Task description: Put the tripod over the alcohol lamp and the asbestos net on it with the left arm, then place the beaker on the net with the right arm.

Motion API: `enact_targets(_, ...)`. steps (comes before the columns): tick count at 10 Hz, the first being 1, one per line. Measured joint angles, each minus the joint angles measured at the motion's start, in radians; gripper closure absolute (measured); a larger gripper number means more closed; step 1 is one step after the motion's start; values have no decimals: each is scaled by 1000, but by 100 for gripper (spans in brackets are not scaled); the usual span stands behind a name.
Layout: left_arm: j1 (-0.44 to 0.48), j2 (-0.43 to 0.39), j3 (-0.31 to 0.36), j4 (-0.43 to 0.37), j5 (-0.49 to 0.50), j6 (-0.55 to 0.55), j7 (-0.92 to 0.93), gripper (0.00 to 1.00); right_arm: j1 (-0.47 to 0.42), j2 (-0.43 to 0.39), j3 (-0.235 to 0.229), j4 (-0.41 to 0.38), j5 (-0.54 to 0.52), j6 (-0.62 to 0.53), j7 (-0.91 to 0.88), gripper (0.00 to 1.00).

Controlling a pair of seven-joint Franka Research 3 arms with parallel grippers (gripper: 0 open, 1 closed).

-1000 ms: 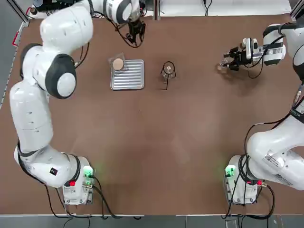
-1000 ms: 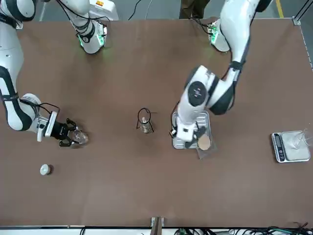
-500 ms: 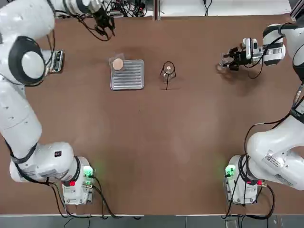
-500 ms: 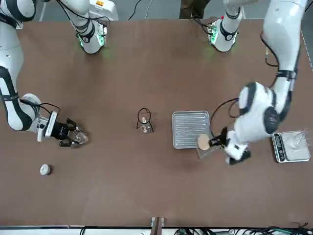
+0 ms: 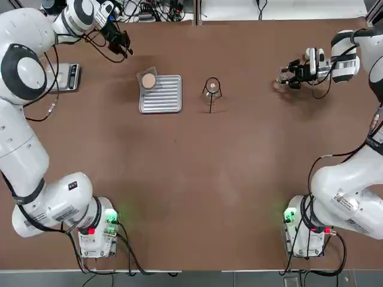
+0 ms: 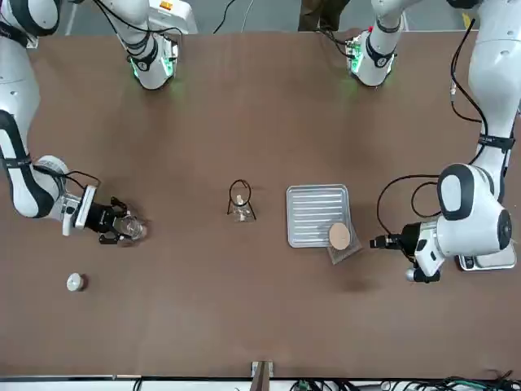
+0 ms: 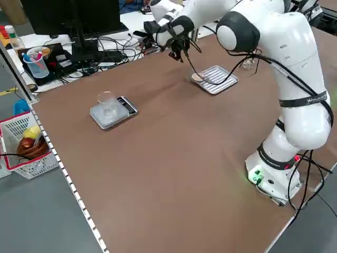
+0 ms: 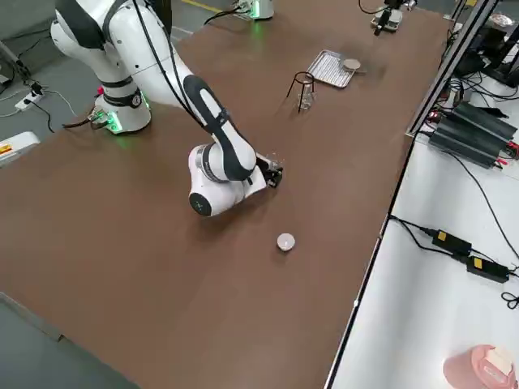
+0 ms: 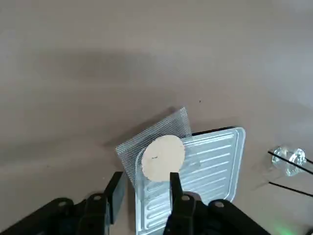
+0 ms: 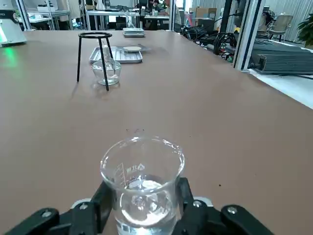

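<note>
Bare table surrounds the tripod (image 5: 212, 79) on the robot's side; the ribbed tray (image 5: 170, 94) and overlapping asbestos net (image 5: 143, 75) block its left.

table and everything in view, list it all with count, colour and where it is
tripod: one, black, standing over the lamp
alcohol lamp: one, clear glass, under the tripod
wire net: one, grey with a pale tan disc, lying partly on the ribbed tray
ribbed tray: one, silver, beside the tripod
beaker: one, clear glass, in the right claw
white cap: one, white, on the table near the right claw
scale: one, grey and white, at the table's left side
clear dish: one, clear, on the scale
table: one, brown, under everything
left claw: one, black, raised near the net, open, empty
right claw: one, black, closed around the beaker
arms: two, white and black, one each side
</note>
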Motion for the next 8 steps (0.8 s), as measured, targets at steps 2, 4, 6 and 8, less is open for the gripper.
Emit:
enact_targets(2,30,41,0,0,-96,-25,139,53,0,0,0,0,0,0,0,42)
enact_targets(4,68,85,0,0,-145,-45,260,48,0,0,0,0,0,0,0,42)
enact_targets(6,102,158,1,16,-242,-70,389,43,0,0,0,0,0,0,0,42)
enact_targets(8,130,237,1,53,-308,-117,461,43,0,0,0,0,0,0,0,42)
